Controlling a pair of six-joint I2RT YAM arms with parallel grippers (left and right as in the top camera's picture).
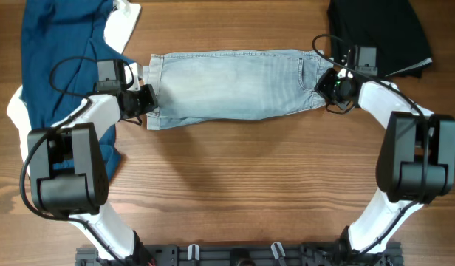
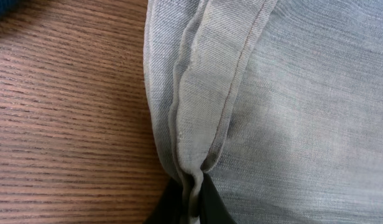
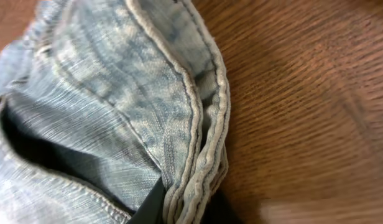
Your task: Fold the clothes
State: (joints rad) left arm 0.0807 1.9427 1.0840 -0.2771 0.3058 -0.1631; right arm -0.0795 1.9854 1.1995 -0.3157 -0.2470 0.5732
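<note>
The pale blue denim shorts (image 1: 227,83) lie flat and stretched sideways across the far middle of the table. My left gripper (image 1: 145,100) is shut on the shorts' left edge; in the left wrist view the hem fold (image 2: 201,112) runs down between the black fingers (image 2: 193,202). My right gripper (image 1: 329,83) is shut on the shorts' right edge; in the right wrist view the thick stitched edge (image 3: 198,137) is pinched between the fingers (image 3: 190,208).
A navy blue shirt (image 1: 57,44) lies at the far left, partly under my left arm. A black garment (image 1: 379,33) lies at the far right. A white garment (image 1: 122,26) peeks out by the navy shirt. Bare wood (image 1: 242,185) fills the near half.
</note>
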